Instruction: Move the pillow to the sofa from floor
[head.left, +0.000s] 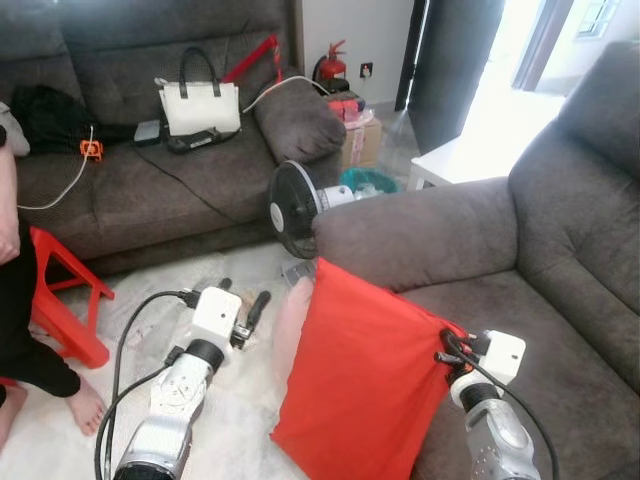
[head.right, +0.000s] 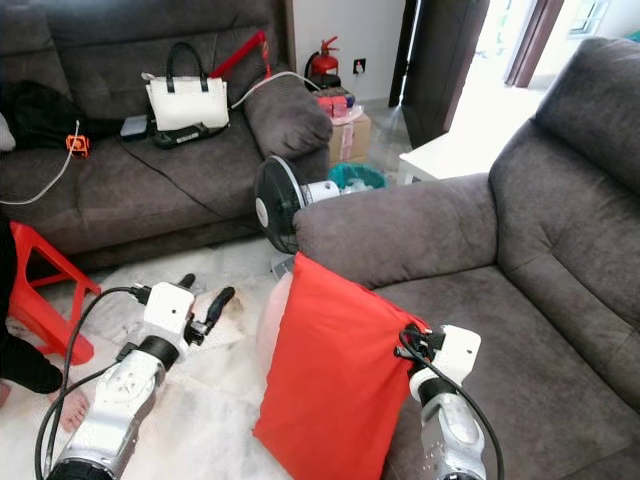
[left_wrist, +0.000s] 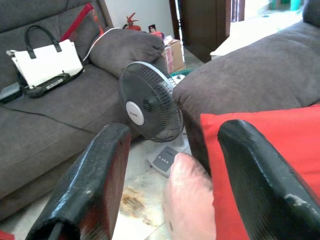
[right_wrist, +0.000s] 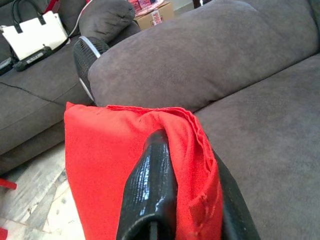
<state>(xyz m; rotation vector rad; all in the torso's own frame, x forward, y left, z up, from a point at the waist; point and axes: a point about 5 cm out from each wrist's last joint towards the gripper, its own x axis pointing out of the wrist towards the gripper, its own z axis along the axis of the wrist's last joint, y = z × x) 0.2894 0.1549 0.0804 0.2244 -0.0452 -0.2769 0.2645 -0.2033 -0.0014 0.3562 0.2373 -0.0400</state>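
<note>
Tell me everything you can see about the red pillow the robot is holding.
The red pillow is a soft, squarish cushion in plain red woven-looking fabric. It hangs tilted in front of the grey sofa, one corner up near the armrest. The right gripper is shut on its bunched right corner, the fabric gathered between the black fingers. A pale pink cushion sits just behind its left edge. The left gripper is open beside it, not touching.

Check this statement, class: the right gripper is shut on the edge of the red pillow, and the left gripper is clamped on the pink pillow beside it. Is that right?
One part is wrong. The left gripper is open, its fingers apart with the pink pillow ahead of them, as the left wrist view shows. The right gripper is indeed shut on the edge of the red pillow.
</note>
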